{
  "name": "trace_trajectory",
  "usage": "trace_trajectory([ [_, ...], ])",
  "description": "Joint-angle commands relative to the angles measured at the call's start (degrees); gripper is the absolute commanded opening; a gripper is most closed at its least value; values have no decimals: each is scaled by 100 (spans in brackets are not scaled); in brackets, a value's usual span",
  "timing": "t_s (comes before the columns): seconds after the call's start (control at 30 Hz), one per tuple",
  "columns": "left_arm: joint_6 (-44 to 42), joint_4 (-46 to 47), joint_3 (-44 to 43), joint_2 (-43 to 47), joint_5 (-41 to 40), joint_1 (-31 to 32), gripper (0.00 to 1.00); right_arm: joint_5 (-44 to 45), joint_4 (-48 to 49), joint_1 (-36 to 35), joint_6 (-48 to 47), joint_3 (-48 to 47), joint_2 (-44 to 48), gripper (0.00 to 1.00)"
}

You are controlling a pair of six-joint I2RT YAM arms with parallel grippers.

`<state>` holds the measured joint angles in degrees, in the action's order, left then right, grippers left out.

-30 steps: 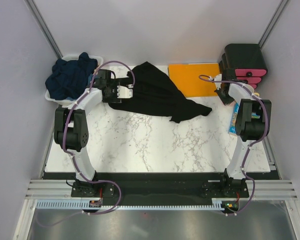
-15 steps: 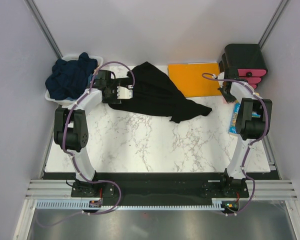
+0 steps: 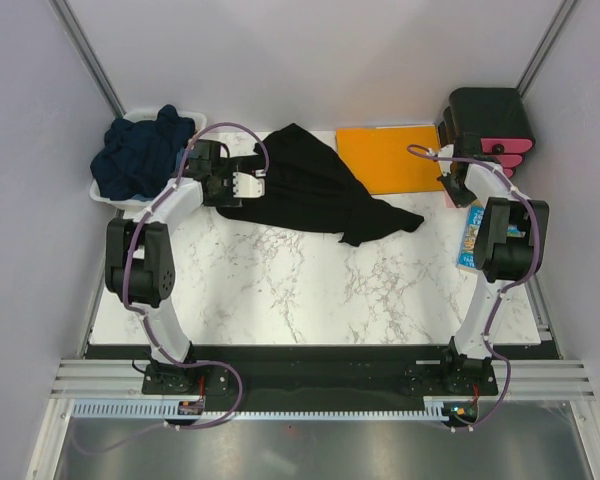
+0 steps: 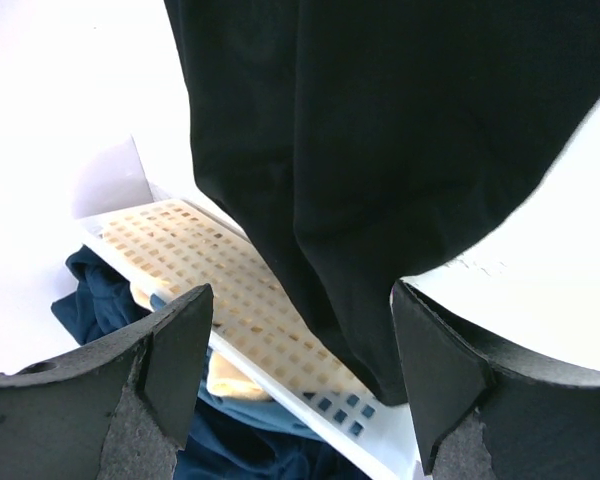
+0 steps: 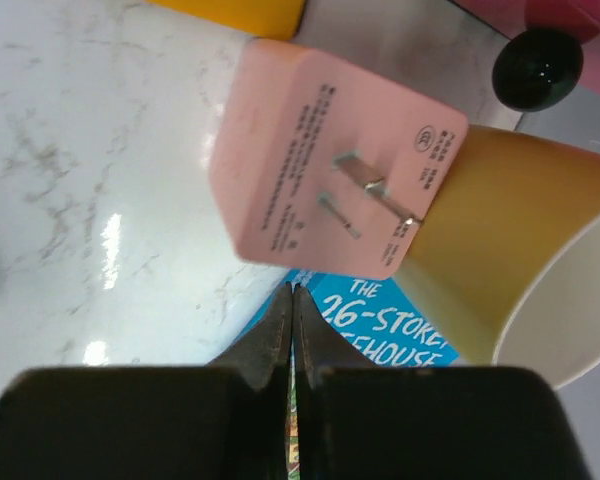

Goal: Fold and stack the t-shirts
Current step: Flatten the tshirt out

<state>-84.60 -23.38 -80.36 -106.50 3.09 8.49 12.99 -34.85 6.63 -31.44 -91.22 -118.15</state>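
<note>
A plain black t-shirt lies crumpled on the marble table at the back centre. Dark navy t-shirts are heaped in a white basket at the back left. My left gripper is open over the black shirt's left edge, beside the basket. In the left wrist view the black shirt hangs between the open fingers with the basket's wall and navy cloth below. My right gripper is shut and empty at the back right, away from the shirts.
An orange flat sheet lies at the back right. A black and pink drawer unit stands in the far right corner. The right wrist view shows a pink plug adapter, a yellow cup and a blue book.
The right arm's wrist has shifted slightly right and back. The left arm and the black shirt have not visibly moved.
</note>
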Motion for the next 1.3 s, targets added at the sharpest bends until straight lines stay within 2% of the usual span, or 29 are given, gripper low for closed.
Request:
trace_trajectory([
  [0.0, 251, 79, 265, 559, 226, 30, 80, -718, -469, -188, -413, 77, 1002, 16],
  [0.03, 259, 70, 423, 595, 270, 38, 80, -859, -583, -224, -572, 261, 1143, 27],
  [0.07, 268, 70, 511, 682, 367, 39, 82, -1043, -628, -267, -687, 358, 1267, 44],
  [0.17, 321, 44, 819, 779, 551, 56, 84, -1534, -777, -469, -1118, 666, 1715, 68],
  [0.27, 347, 26, 1074, 850, 692, 56, 87, -1843, -918, -873, -1303, 816, 1997, 76],
  [0.5, 514, 26, 1233, 701, 737, 56, 88, -2520, -971, -2059, -1119, 922, 1963, 76],
  [0.7, 550, 35, 1242, 683, 737, 30, 87, -2872, -875, -2683, -925, 913, 1638, 76],
  [1.17, 673, 105, 1207, 674, 728, 3, 86, -2961, -418, -3484, -662, 799, 882, 74],
  [1.27, 690, 105, 1207, 700, 754, 3, 86, -2759, -233, -3572, -522, 860, 732, 68],
])
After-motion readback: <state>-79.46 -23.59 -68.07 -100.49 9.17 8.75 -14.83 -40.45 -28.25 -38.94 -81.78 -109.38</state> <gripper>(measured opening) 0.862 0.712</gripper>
